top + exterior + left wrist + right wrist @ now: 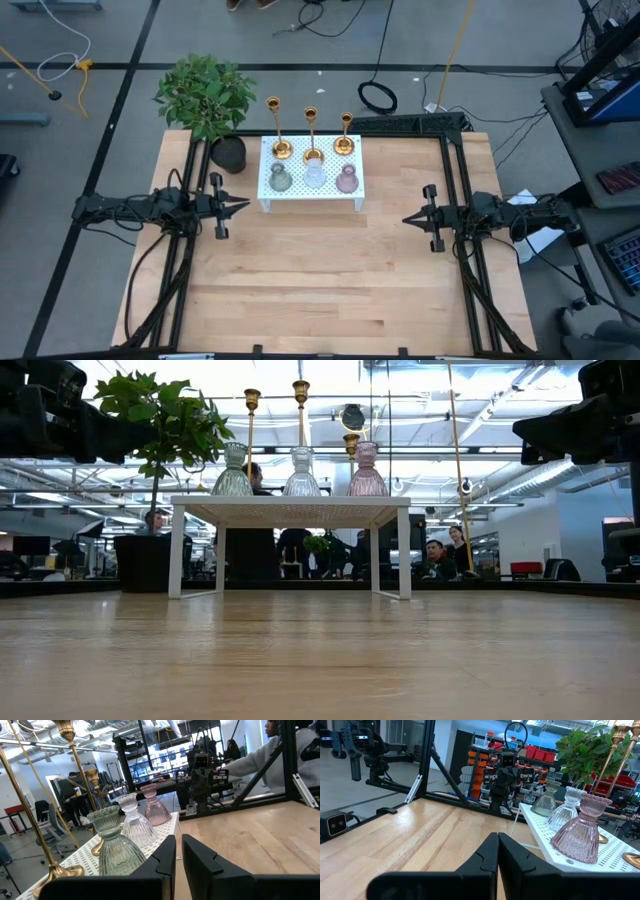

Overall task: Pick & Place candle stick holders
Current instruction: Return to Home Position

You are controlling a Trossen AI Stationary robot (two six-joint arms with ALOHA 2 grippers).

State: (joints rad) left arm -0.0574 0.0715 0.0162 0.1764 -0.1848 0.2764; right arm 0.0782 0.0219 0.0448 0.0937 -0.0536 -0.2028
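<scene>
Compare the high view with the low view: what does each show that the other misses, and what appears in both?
High view only: a coiled cable on the floor.
Low view only: the white shelf standing on its legs, and people in the room behind.
Both: the left hand and right hand, facing each other across the wooden table; the white shelf carrying three gold candlesticks behind the green holder, clear holder and pink holder, with the potted plant beside it.
</scene>
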